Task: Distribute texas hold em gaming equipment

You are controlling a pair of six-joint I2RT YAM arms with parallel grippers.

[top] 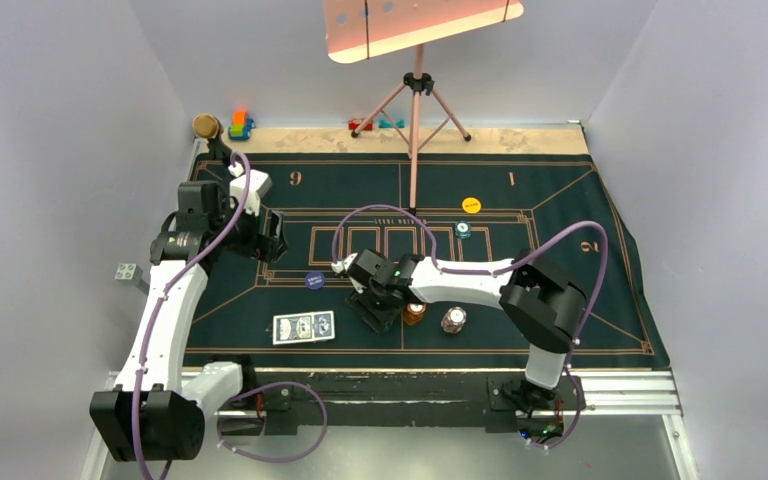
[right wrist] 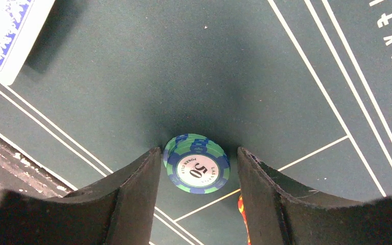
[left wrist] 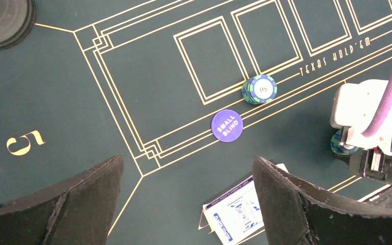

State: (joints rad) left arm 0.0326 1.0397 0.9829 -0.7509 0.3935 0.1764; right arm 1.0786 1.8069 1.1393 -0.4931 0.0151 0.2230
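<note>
My right gripper (right wrist: pixel 199 168) hangs low over the green felt mat (top: pixel 560 200), jaws open on either side of a short stack of teal-and-blue poker chips (right wrist: pixel 196 164). The left finger is at the stack's edge and a narrow gap shows on the right. An orange chip stack (top: pixel 415 313) and a pinkish-white stack (top: pixel 453 320) sit just to the right. The blue-backed cards (top: pixel 303 327) lie to the left of them. My left gripper (left wrist: pixel 188 204) hovers open and empty above the dark blue disc (left wrist: pixel 227 125) and another teal chip stack (left wrist: pixel 260 89).
A yellow disc (top: pixel 471 205) and a teal chip stack (top: pixel 464 230) lie further back on the mat. A pink tripod (top: pixel 417 100) stands at the mat's far edge. A gold-topped black stand (top: pixel 206 127) and toy blocks (top: pixel 241 124) sit at the back left.
</note>
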